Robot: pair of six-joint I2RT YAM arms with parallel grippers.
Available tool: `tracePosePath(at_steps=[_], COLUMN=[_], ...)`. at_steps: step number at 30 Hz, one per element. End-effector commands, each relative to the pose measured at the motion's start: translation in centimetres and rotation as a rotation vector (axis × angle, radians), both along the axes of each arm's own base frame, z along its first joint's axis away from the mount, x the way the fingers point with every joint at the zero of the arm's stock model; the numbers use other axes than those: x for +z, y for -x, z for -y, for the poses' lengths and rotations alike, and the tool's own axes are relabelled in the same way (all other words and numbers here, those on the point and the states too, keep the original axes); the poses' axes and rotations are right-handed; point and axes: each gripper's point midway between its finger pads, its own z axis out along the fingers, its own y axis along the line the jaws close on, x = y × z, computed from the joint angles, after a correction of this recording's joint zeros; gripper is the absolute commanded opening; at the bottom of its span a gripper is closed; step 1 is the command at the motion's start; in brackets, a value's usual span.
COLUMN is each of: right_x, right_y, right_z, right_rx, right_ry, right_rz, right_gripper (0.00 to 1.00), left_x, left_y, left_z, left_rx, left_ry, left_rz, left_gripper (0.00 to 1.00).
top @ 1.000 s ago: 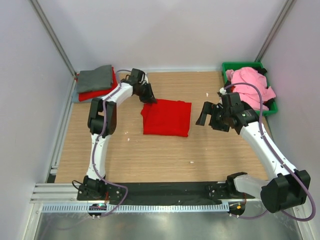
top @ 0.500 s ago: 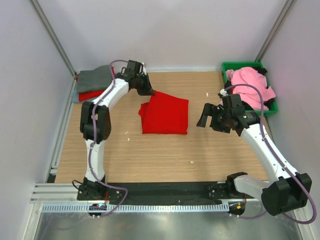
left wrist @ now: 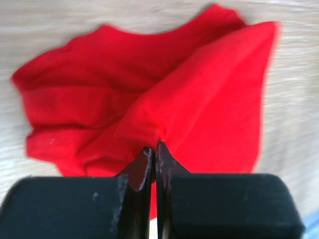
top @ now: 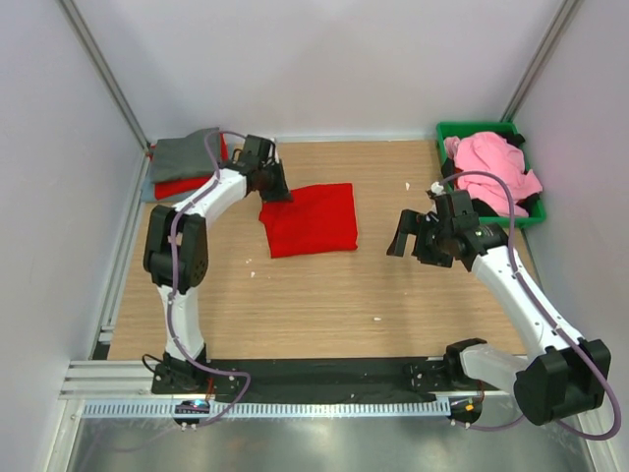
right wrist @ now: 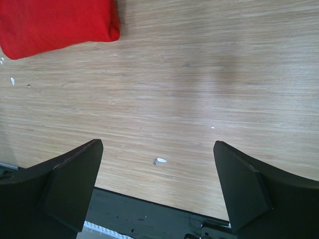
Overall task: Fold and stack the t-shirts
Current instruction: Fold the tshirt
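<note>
Pinched a puckered fold of soft red t-shirt (left wrist: 199,89) in left pincer (left wrist: 155,149); held right pincer (right wrist: 155,149) spread above grained wooden worktop (right wrist: 209,69).

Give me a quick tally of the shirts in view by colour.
Red: 2, centre red shirt, stacked red shirt
Grey: 1, grey shirt topping the stack
Pink: 1, pink shirt in the green bin
Dark: 1, dark cloth under it, mostly hidden
Blue-grey: 1, blue-grey sliver under the stack
Total: 6
</note>
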Motion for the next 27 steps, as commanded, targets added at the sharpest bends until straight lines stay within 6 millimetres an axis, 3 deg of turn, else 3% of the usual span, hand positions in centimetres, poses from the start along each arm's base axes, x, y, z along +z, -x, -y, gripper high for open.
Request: tracePosePath(at_steps=[1,8,13,17,18,20,24,27], right_x=[0.3,-0.4,-0.6,-0.8,-0.8,-0.6,0.9,1.4], right_y=[-0.2,-0.3,-0.3,-0.2,-0.3,-0.5,-1.6,-3.1], right_z=[0.3,0.3,0.3,0.4,0.4,0.0,-4.3,-7.1], right_rx=[0.004,0.008,0.008,0.008,0.007,0.007,0.069,0.111], right_ry=[0.008,0.015,0.018,0.022,0.022,0.001,-0.210,-0.223], right_rz=[0.045,0.033,0.033,0.031,0.032,0.036,0.081,0.098], right_gripper=[1.00,1.00,1.00,1.00,1.00,1.00,0.98,0.98], left_x=[6.9,7.0,3.8,2.1,3.3,2.5,1.8,1.5], left_y=[-2.1,-2.4,-2.7,-1.3,-0.9,-0.3,0.3,1.4], left_z=[-1.4,-5.4,-7.1,-9.1,-9.5,-10.4,-9.6,-9.8], left_rx=[0.065,0.215,0.256,0.358,0.376,0.405,0.359,0.386], left_ry=[0.004,-0.016,-0.041,-0.106,-0.108,-0.141,-0.121,-0.106], left_rz=[0.261,0.326,0.253,0.226,0.264,0.268,0.204,0.188], left_gripper=[0.00,0.00,0.00,0.00,0.00,0.00,0.00,0.00])
